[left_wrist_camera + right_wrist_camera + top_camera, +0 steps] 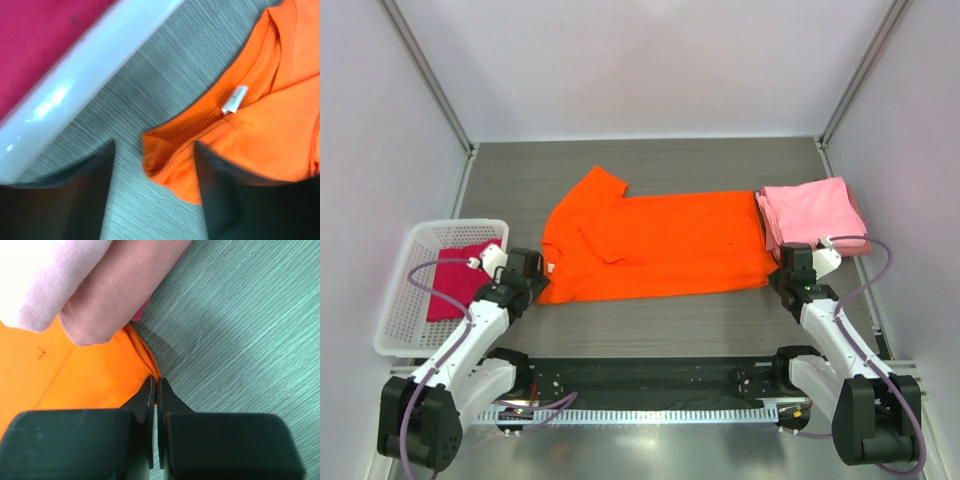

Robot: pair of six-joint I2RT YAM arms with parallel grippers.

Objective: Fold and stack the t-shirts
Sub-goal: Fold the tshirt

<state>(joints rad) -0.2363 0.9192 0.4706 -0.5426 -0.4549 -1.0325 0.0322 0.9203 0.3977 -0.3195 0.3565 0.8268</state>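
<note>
The bright orange t-shirt (655, 245) lies spread across the middle of the table, collar end to the left. My left gripper (533, 277) is open at its left near corner. In the left wrist view (154, 146) a fold of the orange shirt (260, 125) by the collar label lies between the dark fingers (220, 190). My right gripper (788, 272) is at the shirt's right near corner. In the right wrist view (155, 382) its jaws are pressed together on the edge of the orange hem (95, 370). Folded light pink t-shirts (812, 212) sit at the right, overlapping the orange one. A magenta-crimson t-shirt (460, 275) lies in the basket.
The white lattice basket (405, 300) stands at the left, its rim (85, 85) close beside my left gripper. The pink stack (75, 285) lies just beyond my right gripper. Grey walls close in the back and both sides.
</note>
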